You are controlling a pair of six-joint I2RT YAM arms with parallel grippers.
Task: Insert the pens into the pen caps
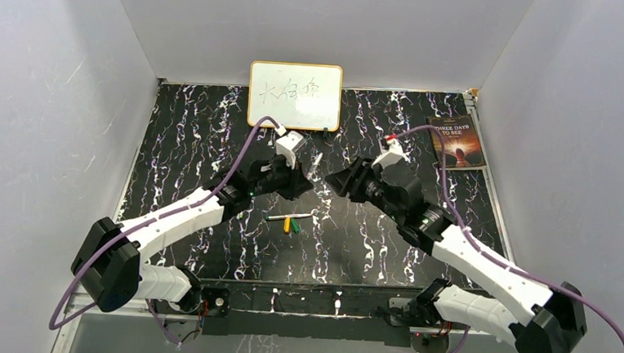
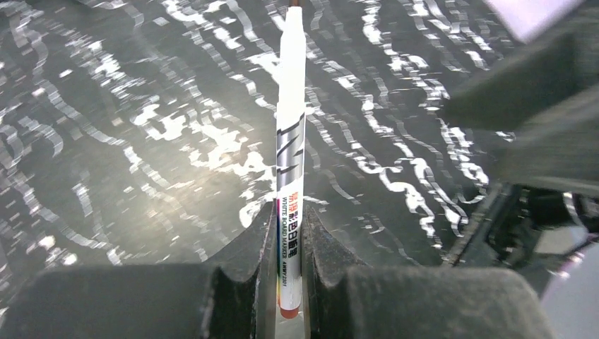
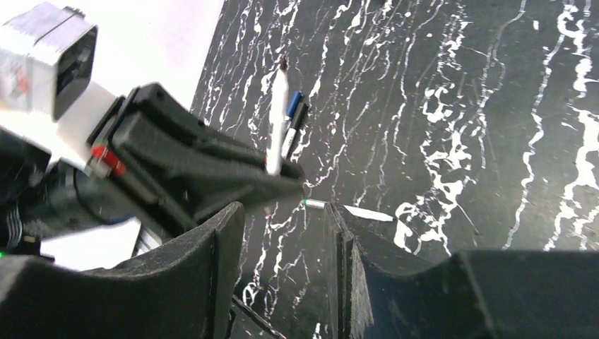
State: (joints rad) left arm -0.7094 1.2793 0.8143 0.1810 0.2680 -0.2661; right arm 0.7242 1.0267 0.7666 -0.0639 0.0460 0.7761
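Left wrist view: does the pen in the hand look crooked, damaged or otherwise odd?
No, nothing stands out. The pen is clamped straight in the left hand, gripped near its rear end, and its body shows no crack or bend.

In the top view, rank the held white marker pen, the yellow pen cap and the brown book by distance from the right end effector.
1. White plastic marker pen, gripped by the left end effector, just left of the right end effector.
2. Small yellow plastic pen cap, mid-table, nearer the bases.
3. Brown paperback book, far right table edge.
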